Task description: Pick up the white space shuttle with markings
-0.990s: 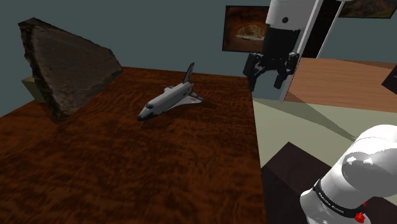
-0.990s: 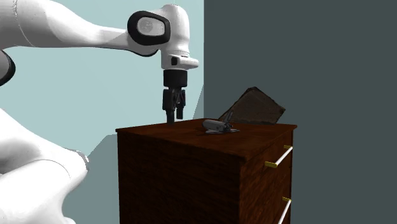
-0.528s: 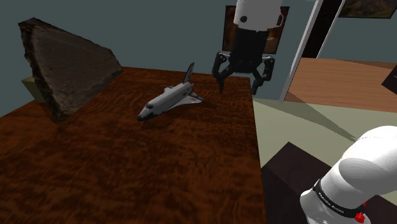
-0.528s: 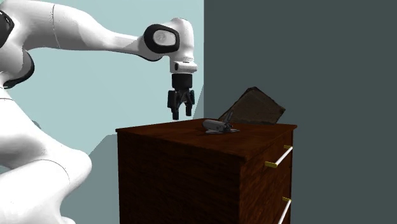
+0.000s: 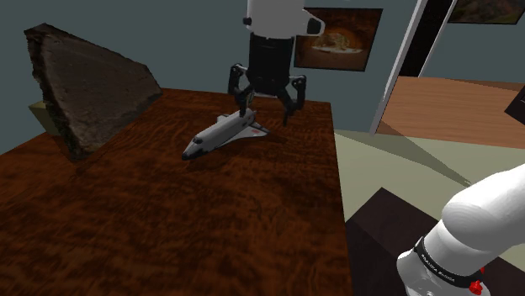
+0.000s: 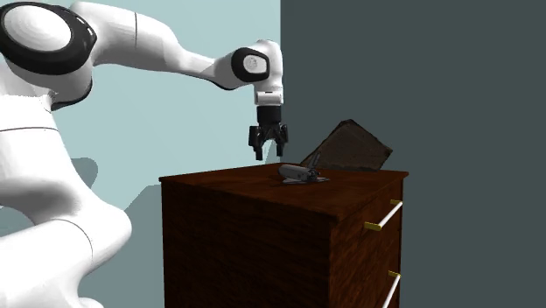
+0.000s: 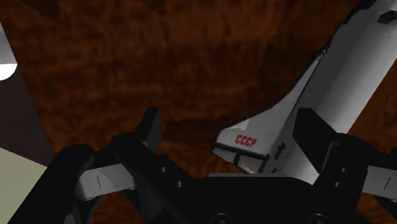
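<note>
White space shuttle (image 5: 223,134) lies on the top of the wooden dresser (image 5: 168,235), well apart from the dark wedge-shaped slab (image 5: 88,88). Its black nose points roughly toward the slab and its tail fin points away from it. So the long axis runs from the slab side outward.

The gripper (image 5: 263,111) hangs above the tail end, which is the end farther from the slab, with its two fingers spread apart and nothing between them. From the second exterior view the gripper (image 6: 269,149) is clearly higher than the shuttle (image 6: 300,173) and does not touch it.

In the wrist view the shuttle (image 7: 343,83), with red letters CCCP on its wing, sits much closer to one finger than to the other. Its body goes away from the gripper (image 7: 230,124) on a diagonal. I judge that the hand must first move along the body toward the slab and centre on it. Probably it must also turn a little, so that the fingers close across the fuselage.
</note>
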Controlling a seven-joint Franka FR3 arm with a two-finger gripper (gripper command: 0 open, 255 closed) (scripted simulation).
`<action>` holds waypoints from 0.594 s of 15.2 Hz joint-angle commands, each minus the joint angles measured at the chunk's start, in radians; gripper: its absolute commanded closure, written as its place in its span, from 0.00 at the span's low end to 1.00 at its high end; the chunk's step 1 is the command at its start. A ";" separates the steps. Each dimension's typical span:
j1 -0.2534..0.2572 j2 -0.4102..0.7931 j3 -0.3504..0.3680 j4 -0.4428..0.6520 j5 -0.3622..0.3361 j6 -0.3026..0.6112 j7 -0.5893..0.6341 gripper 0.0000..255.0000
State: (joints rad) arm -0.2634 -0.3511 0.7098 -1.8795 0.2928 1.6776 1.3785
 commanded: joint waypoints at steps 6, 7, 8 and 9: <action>-0.054 0.399 0.236 0.312 -0.292 0.020 0.503 0.00; -0.028 0.470 0.248 0.367 -0.356 0.008 0.578 0.00; -0.008 0.495 0.241 0.389 -0.378 0.003 0.604 0.00; -0.007 0.488 0.234 0.371 -0.372 0.018 0.600 0.00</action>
State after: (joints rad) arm -0.2781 0.1169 0.9447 -1.5190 -0.0602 1.6912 1.9541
